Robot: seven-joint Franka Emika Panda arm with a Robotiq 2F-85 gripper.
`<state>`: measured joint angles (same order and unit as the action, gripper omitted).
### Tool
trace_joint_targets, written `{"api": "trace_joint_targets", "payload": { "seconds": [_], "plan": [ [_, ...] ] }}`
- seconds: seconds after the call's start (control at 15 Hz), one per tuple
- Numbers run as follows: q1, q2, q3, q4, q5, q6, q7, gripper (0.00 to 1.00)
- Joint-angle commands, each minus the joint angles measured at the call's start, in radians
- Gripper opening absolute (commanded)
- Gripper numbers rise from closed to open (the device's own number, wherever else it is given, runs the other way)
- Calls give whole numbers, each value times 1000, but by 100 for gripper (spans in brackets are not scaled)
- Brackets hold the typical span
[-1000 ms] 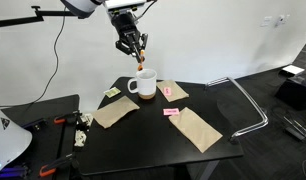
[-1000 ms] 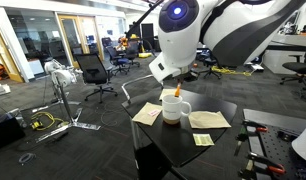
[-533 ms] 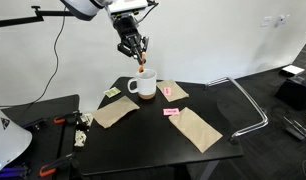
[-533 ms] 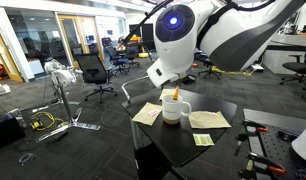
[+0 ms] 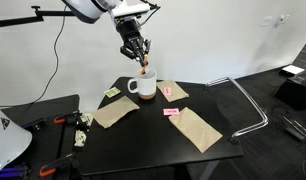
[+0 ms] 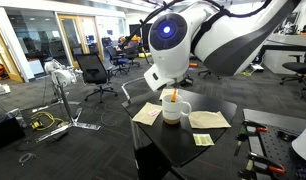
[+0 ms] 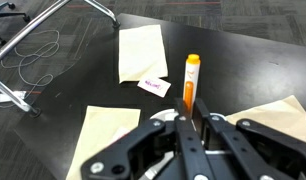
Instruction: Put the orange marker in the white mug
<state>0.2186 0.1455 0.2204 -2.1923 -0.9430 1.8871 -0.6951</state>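
- Gripper [image 5: 140, 57] clenched on orange marker [image 7: 191, 82], which hangs tip-down.
- White mug [image 5: 143, 87] just beneath the gripper, on bench [image 5: 158, 140].
- Pink note [image 7: 153, 86] beyond the gripper in wrist view; its writing is unreadable.

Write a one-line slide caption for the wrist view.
Gripper pinching the orange marker over a black table scattered with tan paper sheets and a pink note.

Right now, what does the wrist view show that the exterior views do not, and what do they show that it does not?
Only the wrist view: a close look at the gripper shut on the orange marker, and dark writing on a pink note. Only the exterior views: the whole white mug, with the marker hanging upright over it, and the robot arm. Both: the marker, the gripper, the black table and the brown paper sheets.
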Motion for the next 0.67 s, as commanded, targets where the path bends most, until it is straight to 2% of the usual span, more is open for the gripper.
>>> {"api": "trace_joint_targets", "payload": {
  "seconds": [0.0,0.4,0.47,0.53,0.6],
  "plan": [
    [5,45,0,42,-38,-50,46,3],
    [5,86,-2,64,-65,-78,82,3],
    [6,90,-1,66,-67,-84,93,36],
    [6,94,-1,69,-69,-88,97,37],
    [6,96,0,71,-71,-93,104,44]
  ]
}}
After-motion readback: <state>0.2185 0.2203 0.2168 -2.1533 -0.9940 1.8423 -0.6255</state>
